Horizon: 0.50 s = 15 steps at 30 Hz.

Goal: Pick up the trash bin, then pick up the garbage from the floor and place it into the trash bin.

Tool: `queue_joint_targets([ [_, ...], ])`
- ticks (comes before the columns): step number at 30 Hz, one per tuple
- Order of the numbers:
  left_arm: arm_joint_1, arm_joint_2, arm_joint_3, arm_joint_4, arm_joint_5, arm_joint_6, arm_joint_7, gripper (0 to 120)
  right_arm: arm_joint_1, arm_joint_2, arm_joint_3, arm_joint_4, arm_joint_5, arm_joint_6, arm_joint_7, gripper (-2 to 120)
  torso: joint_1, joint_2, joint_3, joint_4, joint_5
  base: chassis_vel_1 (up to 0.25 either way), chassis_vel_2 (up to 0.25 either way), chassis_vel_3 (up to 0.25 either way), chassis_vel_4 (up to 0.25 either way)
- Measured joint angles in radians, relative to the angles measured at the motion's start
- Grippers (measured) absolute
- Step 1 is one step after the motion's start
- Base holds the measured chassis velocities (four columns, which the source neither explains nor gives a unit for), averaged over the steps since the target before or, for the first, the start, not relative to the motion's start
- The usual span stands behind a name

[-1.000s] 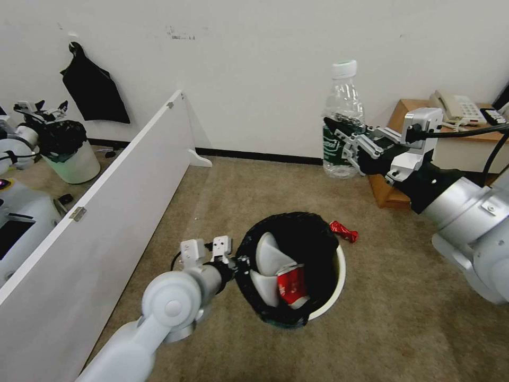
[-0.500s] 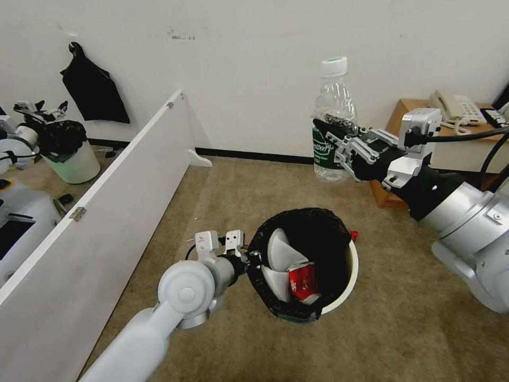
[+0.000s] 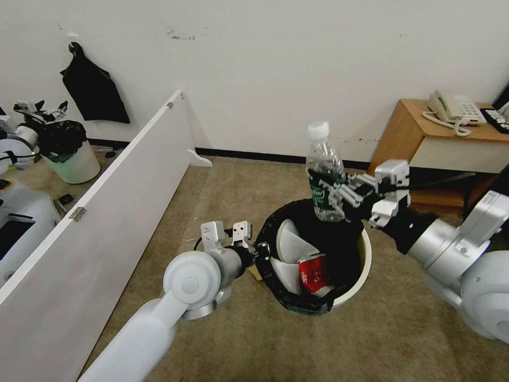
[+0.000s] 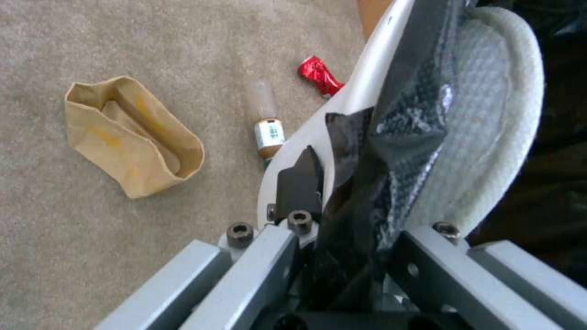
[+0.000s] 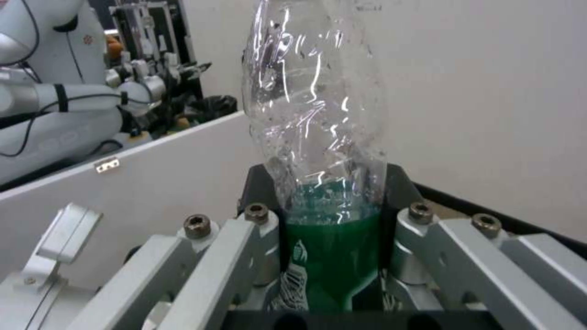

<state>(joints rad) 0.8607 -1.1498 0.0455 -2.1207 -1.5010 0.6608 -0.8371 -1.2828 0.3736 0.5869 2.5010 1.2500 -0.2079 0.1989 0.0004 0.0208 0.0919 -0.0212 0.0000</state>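
The trash bin (image 3: 365, 261), white with a black bag over its rim, hangs just above the carpet in the head view. My left gripper (image 3: 263, 251) is shut on its left rim, and in the left wrist view the gripper (image 4: 348, 201) pinches the bag and wall. Two white slippers (image 3: 289, 249) and a red-white can (image 3: 314, 273) lie inside. My right gripper (image 3: 330, 195) is shut on a clear green-labelled bottle (image 3: 322, 172), held upright over the bin's far side; the bottle (image 5: 318, 137) shows close in the right wrist view. A tan paper bag (image 4: 131, 137), a small bottle (image 4: 269, 130) and a crushed red wrapper (image 4: 319, 75) lie on the floor.
A long white partition board (image 3: 106, 201) runs along the left. A wooden side table (image 3: 408, 127) with a phone (image 3: 450, 109) stands at the right wall. A pale green bin (image 3: 74, 159) and another robot sit beyond the board. Open carpet lies in front.
My right gripper has brought the bottle down and leftward from near the wall to over the bin. My left arm has carried the bin rightward, covering the red wrapper on the floor.
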Motion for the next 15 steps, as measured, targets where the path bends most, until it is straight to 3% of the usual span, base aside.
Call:
queue_joint_targets([
  [9,-0.033,-0.035,0.002,0.015,-0.009,-0.001,-0.012,1,-0.059,-0.002,0.011,-0.001,-0.031,-0.005,-0.011,21,0.0,0.0,0.0,-0.0004,0.0,0.0,0.0,0.0,0.0],
  [15,-0.039,-0.036,-0.007,0.012,-0.015,-0.002,-0.015,1,-0.088,0.014,0.012,-0.001,-0.067,-0.01,-0.018,21,0.0,0.0,0.0,0.0,0.0,0.0,0.0,0.0,0.0],
])
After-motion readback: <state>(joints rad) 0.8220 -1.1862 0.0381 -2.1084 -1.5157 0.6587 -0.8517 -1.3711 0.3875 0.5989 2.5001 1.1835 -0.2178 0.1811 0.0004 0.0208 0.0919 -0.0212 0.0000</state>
